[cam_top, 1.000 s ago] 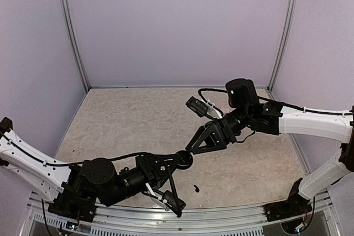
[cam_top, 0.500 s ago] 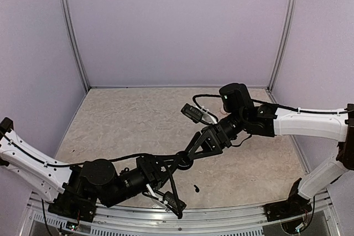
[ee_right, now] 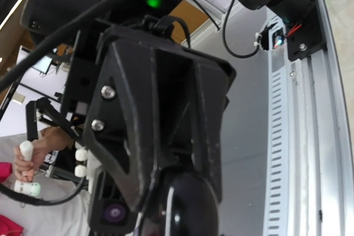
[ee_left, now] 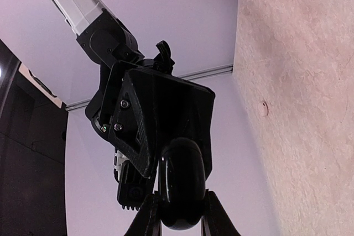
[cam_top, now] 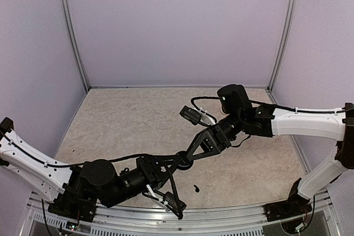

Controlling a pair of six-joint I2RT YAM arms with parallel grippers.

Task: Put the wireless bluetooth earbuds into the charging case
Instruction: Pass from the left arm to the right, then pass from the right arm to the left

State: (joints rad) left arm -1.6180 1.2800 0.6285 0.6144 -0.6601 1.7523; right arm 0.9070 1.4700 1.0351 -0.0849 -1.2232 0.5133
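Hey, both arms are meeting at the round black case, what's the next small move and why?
Probably hold the left gripper steady on the charging case and ease the right gripper onto its rim: its tips sit at the case, and one earbud lies loose on the table, yet to go in.

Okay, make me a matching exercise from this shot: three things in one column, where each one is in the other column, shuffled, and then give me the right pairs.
Things:
1. charging case
2. earbud
3. right fingers

Places:
A. lying loose on the table, touching nothing
B. pointing in from the right side, tips at the case
C. clamped between the left fingers

Pairs: 1-C, 2-A, 3-B.
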